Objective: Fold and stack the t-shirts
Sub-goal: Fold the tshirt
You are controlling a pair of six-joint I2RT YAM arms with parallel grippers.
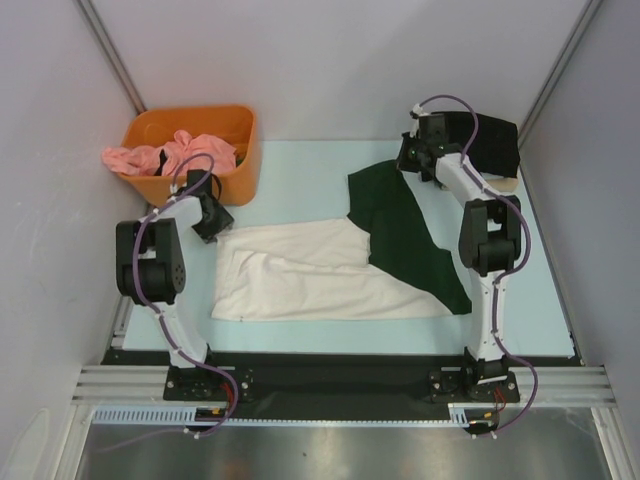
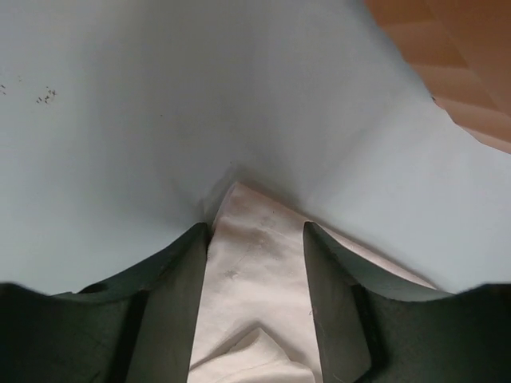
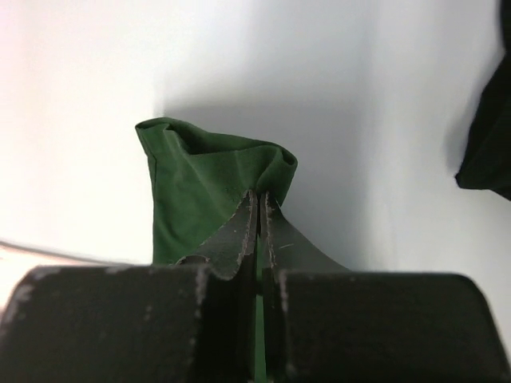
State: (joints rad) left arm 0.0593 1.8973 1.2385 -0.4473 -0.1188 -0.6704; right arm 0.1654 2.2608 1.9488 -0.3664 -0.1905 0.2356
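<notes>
Closest to the arm bases, the cream t-shirt [image 1: 310,275] lies spread flat on the pale blue mat [image 1: 300,165], its body running left to right. At the shirt's far-left corner my left gripper [image 2: 255,231] is down on the mat. Its fingers [image 2: 188,279] stand apart on either side of that corner, cream cloth lies flat between them, and nothing is pinched yet. On the shirt's right side the green sleeve [image 1: 400,235] angles away toward the back of the table. At the sleeve's far tip my right gripper [image 3: 259,198] is clenched tight, with a bunched fold of green cloth caught between its closed fingers.

Beyond the shirt's left end sits the orange bin [image 1: 245,150], with a pink t-shirt [image 1: 165,155] heaped inside and spilling over its left rim. Beyond the shirt's right end, just past the right gripper, a black t-shirt [image 1: 495,145] lies folded, and a sliver of beige cloth [image 1: 508,184] shows under its near edge.
</notes>
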